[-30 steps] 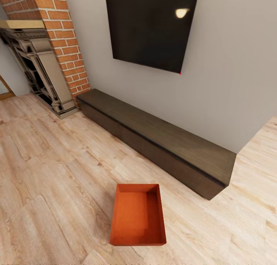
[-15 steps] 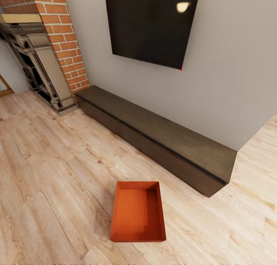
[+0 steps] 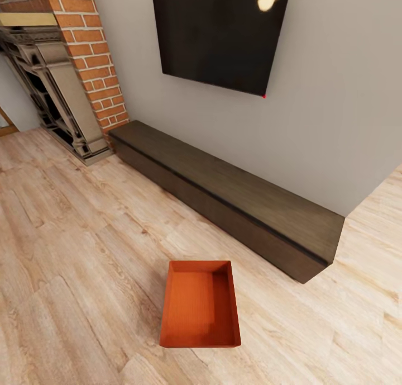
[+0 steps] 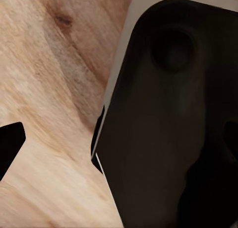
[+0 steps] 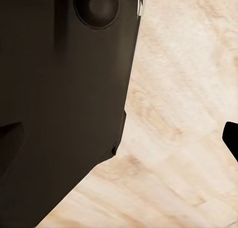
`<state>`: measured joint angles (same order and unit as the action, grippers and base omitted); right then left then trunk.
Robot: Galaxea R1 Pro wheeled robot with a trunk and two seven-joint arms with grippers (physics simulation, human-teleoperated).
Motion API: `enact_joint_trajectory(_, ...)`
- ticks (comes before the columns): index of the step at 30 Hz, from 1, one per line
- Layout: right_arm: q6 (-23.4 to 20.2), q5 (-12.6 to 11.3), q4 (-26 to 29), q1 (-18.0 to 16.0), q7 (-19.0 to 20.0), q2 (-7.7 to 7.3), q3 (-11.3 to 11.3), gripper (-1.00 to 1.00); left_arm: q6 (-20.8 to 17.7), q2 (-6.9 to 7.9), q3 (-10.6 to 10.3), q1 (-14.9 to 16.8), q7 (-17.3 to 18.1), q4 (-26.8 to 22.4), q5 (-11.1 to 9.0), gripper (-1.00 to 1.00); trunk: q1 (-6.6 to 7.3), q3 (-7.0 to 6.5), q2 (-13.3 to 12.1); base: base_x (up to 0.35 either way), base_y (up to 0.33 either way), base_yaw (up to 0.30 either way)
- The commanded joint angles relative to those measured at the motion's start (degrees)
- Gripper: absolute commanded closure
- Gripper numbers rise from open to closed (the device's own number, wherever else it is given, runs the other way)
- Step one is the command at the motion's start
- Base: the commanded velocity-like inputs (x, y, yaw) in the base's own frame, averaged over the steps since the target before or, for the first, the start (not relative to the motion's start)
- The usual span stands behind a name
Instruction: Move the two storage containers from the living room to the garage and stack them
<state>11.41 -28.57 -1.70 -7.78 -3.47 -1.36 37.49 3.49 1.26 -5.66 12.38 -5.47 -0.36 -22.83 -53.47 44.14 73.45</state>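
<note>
Our head camera has tilted slightly; the storage container (image 3: pixel 200 305) has not moved, open side up on the wood floor (image 3: pixel 72 251) near the cabinet (image 3: pixel 234 198). We cannot tell whether either gripper is open or closed.

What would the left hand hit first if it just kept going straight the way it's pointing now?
Most likely the light wood plank floor. The left wrist view looks along the fingers onto bare planks, with a dark part of the robot's body off to one side. How far off the floor lies is unclear.
</note>
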Motion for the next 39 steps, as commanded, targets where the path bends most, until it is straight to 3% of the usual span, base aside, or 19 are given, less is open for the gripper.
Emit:
enact_joint_trajectory(1, 0.28, -0.38, -0.15, -0.04, 0.12, 0.09, 0.50, -1.00, 0.27, 0.03, -0.54, 0.02, -0.10, 0.10, -1.73, -1.00, 0.00, 0.04, 0.02, 0.000, 0.000, 0.000)
enact_joint_trajectory(5, 0.28, -0.29, -0.15, -0.04, 0.27, 0.05, 0.50, -1.00, 0.29, -0.02, -0.57, 0.01, -0.08, 0.15, -2.91, -1.00, 0.00, 0.05, 0.02, 0.000, 0.000, 0.000)
enact_joint_trajectory(13, 0.14, -0.59, -0.15, -0.04, 2.56, 0.24, 0.42, -1.00, 0.38, -0.03, -0.58, 0.02, 0.01, 0.10, -3.01, -1.00, 0.00, 0.05, 0.02, 0.000, 0.000, 0.000)
enact_joint_trajectory(17, -0.59, -0.30, -0.05, -0.04, 1.91, 0.34, 0.70, -1.00, 0.27, 0.00, -0.56, 0.02, -0.03, 0.03, -2.99, -1.00, 0.00, 0.05, 0.02, 0.000, 0.000, 0.000)
enact_joint_trajectory(20, -1.46, -0.54, 1.31, -0.27, 0.99, -0.03, 0.24, -1.00, -0.28, 3.01, -0.47, 0.02, -0.76, -1.99, -2.73, -1.00, 0.00, 0.05, 0.02, 0.000, 0.000, 0.000)
enact_joint_trajectory(22, -3.02, -0.75, 1.50, -2.13, 0.21, -0.45, 0.03, -1.00, -0.47, 4.63, -0.48, 0.02, -1.17, -4.53, -2.69, -1.00, 0.00, 0.05, 0.02, 0.000, 0.000, 0.000)
enact_joint_trajectory(26, -6.17, -1.77, 1.66, -9.03, -2.30, -1.30, -0.21, -1.00, -3.02, 8.20, -0.49, 0.05, -1.53, -11.55, -2.67, -1.00, 0.00, 0.05, 0.02, 0.000, 0.000, 0.000)
enact_joint_trajectory(28, -6.43, -2.83, 1.73, -14.05, -4.37, -1.59, -0.27, -1.00, -7.58, 10.34, -0.44, 0.18, -1.68, -16.36, -2.70, -1.00, 0.00, 0.05, 0.02, 0.000, 0.000, 0.000)
enact_joint_trajectory(31, -5.14, -3.39, 1.84, -20.11, -6.70, -1.70, -0.30, -1.00, -13.82, 11.79, -0.41, 0.49, -2.65, -20.59, -2.73, -1.00, 0.00, 0.05, 0.02, 0.000, 0.000, 0.000)
enact_joint_trajectory(34, -3.77, -3.51, 2.36, -24.30, -8.19, -1.71, -0.30, -1.00, -16.70, 12.09, -0.41, 1.78, -4.28, -22.24, -2.67, -1.00, 0.00, 0.05, 0.02, 0.000, 0.000, 0.000)
enact_joint_trajectory(38, -2.87, -3.58, 4.89, -29.90, -9.94, -1.61, -0.29, -1.00, -18.49, 11.19, -0.50, 9.16, -7.09, -23.18, -2.62, -1.00, 0.00, 0.05, 0.02, 0.000, 0.000, 0.000)
enact_joint_trajectory(39, -2.80, -3.55, 5.93, -31.60, -10.27, -1.45, -0.25, -1.00, -18.79, 10.30, -0.55, 12.03, -8.03, -23.17, -2.44, -1.00, 0.00, 0.05, 0.02, 0.000, 0.000, 0.000)
